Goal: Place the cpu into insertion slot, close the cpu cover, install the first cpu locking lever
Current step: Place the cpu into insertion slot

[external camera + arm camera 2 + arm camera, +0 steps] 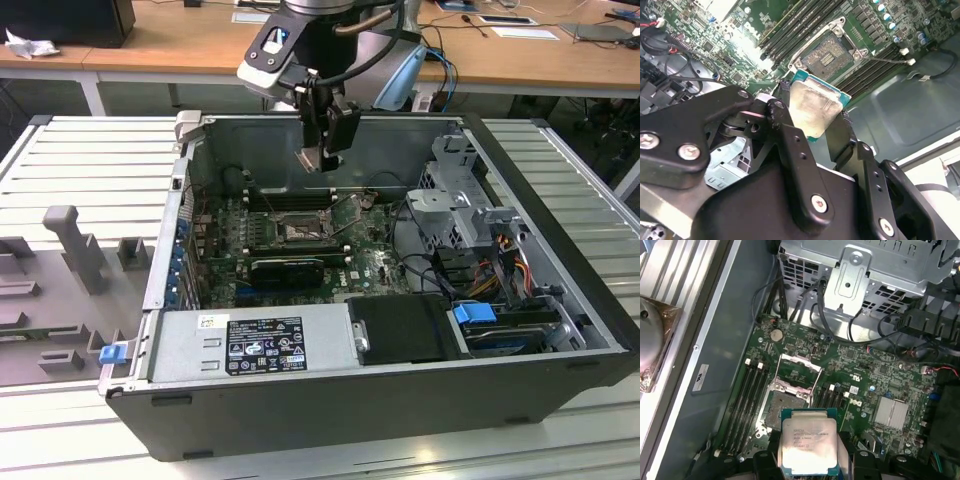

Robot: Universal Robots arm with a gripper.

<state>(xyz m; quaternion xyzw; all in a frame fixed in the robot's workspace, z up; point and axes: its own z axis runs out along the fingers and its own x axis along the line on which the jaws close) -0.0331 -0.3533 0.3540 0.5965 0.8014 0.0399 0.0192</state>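
Note:
My gripper [325,155] hangs over the motherboard inside the open computer case [560,300], shut on the cpu [322,160]. In both wrist views the cpu [815,107] [807,442] is a silver-topped square chip clamped by its edges between my black fingers [790,145]. It is held above and a little to one side of the insertion slot [782,407] [832,52] [298,228], apart from it. The slot is open, its contact field exposed. The cpu cover [800,361], a thin metal frame, stands raised at the slot's edge toward the drive cage.
Memory slots [747,395] flank the socket. A long black expansion card [285,268] lies just in front of it, a power supply [255,345] along the case front. A drive cage [455,200] and cables [500,260] fill the exterior view's right. Grey fixtures [75,245] stand outside the case.

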